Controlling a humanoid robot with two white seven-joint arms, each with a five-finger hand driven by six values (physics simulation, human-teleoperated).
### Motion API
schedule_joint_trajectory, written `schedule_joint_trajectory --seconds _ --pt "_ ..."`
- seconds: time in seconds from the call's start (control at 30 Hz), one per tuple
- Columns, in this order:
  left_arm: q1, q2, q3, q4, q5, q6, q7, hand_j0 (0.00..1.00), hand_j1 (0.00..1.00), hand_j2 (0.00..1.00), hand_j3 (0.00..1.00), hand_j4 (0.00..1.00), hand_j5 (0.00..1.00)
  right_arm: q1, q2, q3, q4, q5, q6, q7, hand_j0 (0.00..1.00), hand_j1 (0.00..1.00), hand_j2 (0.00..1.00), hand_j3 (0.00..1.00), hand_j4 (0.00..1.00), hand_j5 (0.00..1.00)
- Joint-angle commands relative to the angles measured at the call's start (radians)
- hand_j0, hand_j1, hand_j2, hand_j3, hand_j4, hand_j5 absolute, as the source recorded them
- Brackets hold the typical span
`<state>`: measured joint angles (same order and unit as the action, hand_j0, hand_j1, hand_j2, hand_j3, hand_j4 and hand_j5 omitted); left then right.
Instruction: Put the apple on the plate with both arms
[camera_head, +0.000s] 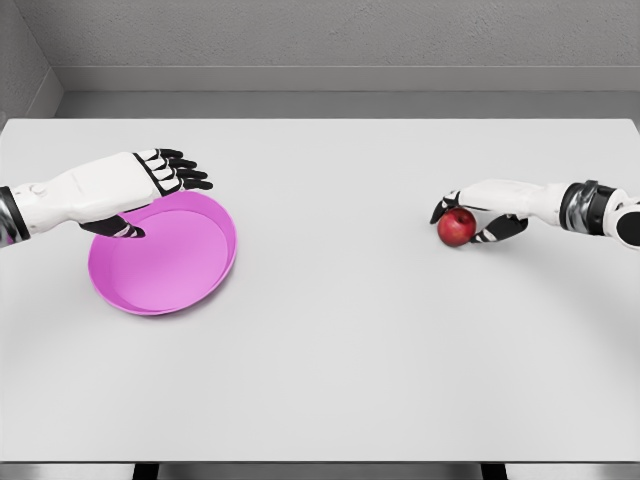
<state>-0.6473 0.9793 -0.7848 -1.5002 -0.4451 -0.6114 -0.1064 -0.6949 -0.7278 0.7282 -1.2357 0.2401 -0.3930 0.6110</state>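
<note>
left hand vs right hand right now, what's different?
The left hand is over the far rim of the pink plate, thumb dipping inside it; the right hand is at the red apple on the table. The left hand's fingers are extended and hold nothing; the right hand's curl around the apple. The left hand looks larger in the head view. Both are white with black fingers.

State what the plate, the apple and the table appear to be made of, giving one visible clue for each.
Plate: probably plastic, going by its uniform magenta colour, matte look and thin rim. Apple: smooth, slightly glossy red skin with a faint highlight. Table: a plain matte white surface, possibly laminate; the render leaves this open.
</note>
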Motion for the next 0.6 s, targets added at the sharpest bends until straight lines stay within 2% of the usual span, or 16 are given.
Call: schedule_joint_trajectory --seconds 0.0,0.17,0.23,0.3,0.33,0.4,0.57 --pt "0.000 0.002 0.001 0.000 0.006 0.001 0.001 1.00 1.00 1.00 1.00 1.00 1.00 0.000 -0.001 -0.001 -0.001 -0.005 -0.010 0.000 0.51 0.51 0.51 0.51 0.51 0.51" --pt "0.000 0.001 0.001 0.000 0.006 0.001 0.001 1.00 1.00 1.00 1.00 1.00 1.00 0.003 -0.001 -0.001 -0.001 -0.013 -0.033 0.000 0.49 0.49 0.49 0.49 0.49 0.49" --pt "0.000 0.002 0.001 0.000 0.006 0.001 0.001 1.00 1.00 1.00 1.00 1.00 1.00 0.005 0.001 -0.003 -0.002 -0.036 -0.090 0.000 0.49 0.49 0.49 0.49 0.49 0.49" --pt "0.000 0.001 0.001 0.000 0.006 0.001 0.001 1.00 1.00 1.00 1.00 1.00 1.00 0.005 0.001 0.000 -0.013 -0.116 -0.201 0.000 0.49 0.49 0.49 0.49 0.49 0.49" --pt "0.000 0.001 0.001 0.000 0.006 0.001 0.001 1.00 1.00 1.00 1.00 1.00 1.00 0.003 0.005 0.002 -0.027 -0.145 -0.217 0.000 0.49 0.49 0.49 0.49 0.49 0.49" --pt "0.000 0.001 0.001 0.000 0.006 0.001 0.001 1.00 1.00 1.00 1.00 1.00 1.00 -0.005 0.042 0.039 -0.082 -0.150 -0.208 0.000 0.50 0.50 0.50 0.50 0.50 0.50" --pt "0.000 0.001 0.001 0.000 0.006 0.001 0.001 1.00 1.00 1.00 1.00 1.00 1.00 -0.044 0.148 0.088 -0.076 -0.150 -0.159 0.000 0.50 0.50 0.50 0.50 0.50 0.50"
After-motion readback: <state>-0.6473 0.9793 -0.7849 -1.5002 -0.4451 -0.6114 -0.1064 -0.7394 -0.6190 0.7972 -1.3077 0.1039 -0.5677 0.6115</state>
